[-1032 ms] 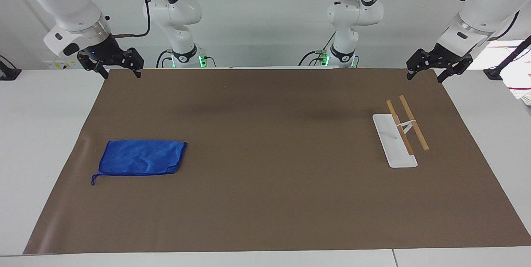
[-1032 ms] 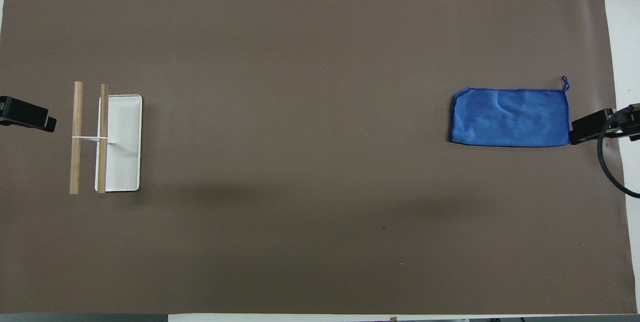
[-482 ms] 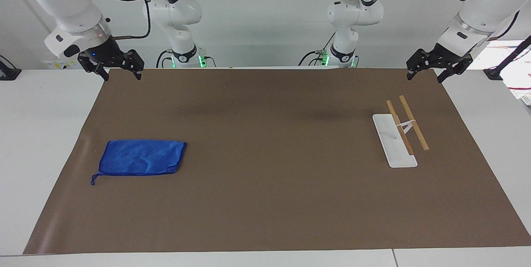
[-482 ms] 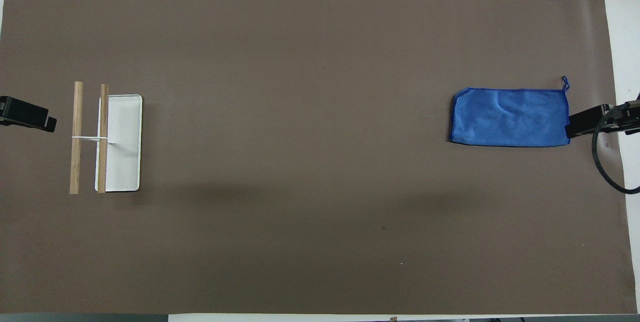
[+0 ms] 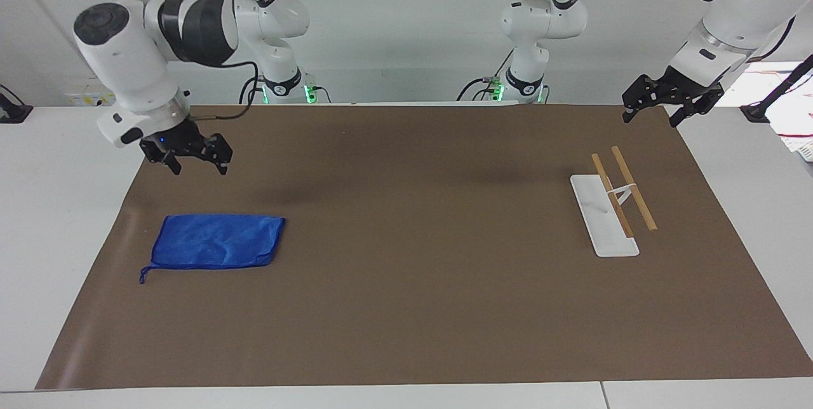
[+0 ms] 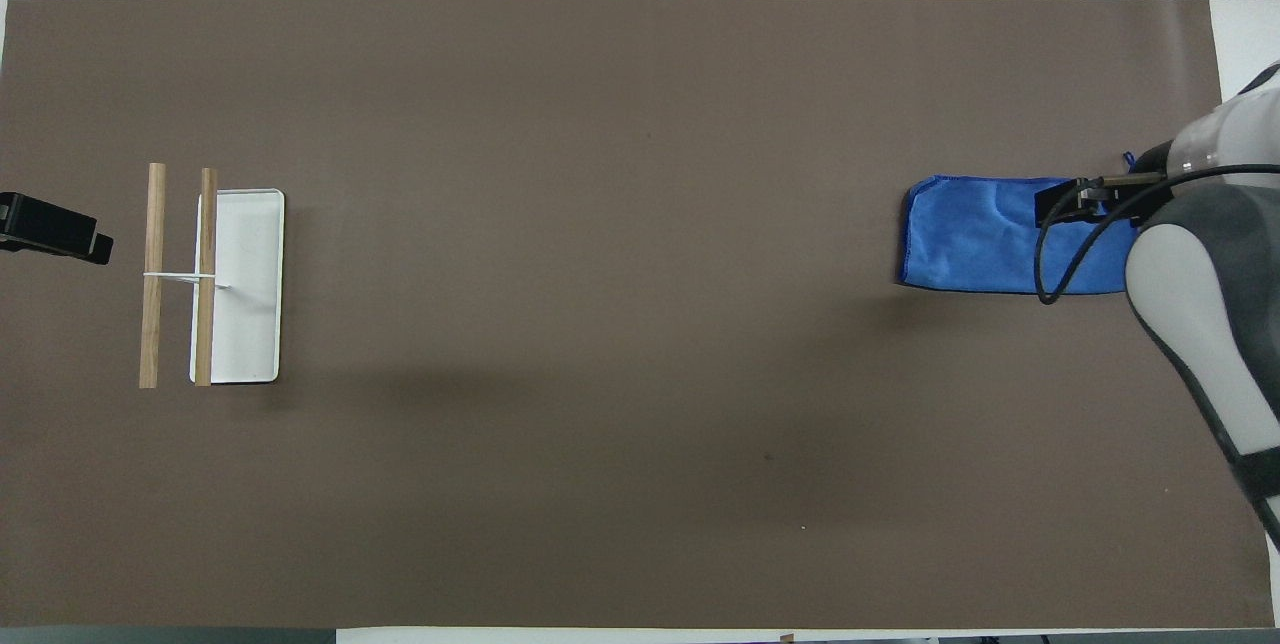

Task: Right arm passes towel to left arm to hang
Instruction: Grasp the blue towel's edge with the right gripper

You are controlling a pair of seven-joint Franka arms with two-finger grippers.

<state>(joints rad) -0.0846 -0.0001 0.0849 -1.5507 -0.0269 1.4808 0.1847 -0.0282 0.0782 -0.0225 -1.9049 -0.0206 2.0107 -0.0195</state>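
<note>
The blue towel [image 5: 216,242] [image 6: 975,234] lies flat on the brown mat at the right arm's end of the table, its thin loop string [image 5: 145,274] at a corner farther from the robots. My right gripper [image 5: 198,171] [image 6: 1075,204] hangs open and empty in the air above the towel. From overhead it covers part of the towel. My left gripper [image 5: 649,120] [image 6: 58,229] waits open and empty above the middle of the mat's edge at the left arm's end.
A rack [image 5: 613,206] [image 6: 210,274] with a white base and two wooden bars stands at the left arm's end. The brown mat [image 5: 413,282] [image 6: 600,424] covers most of the white table.
The right arm has swung in from the mat's edge and come lower, toward the towel, its gripper still open. The left arm and the towel have not moved.
</note>
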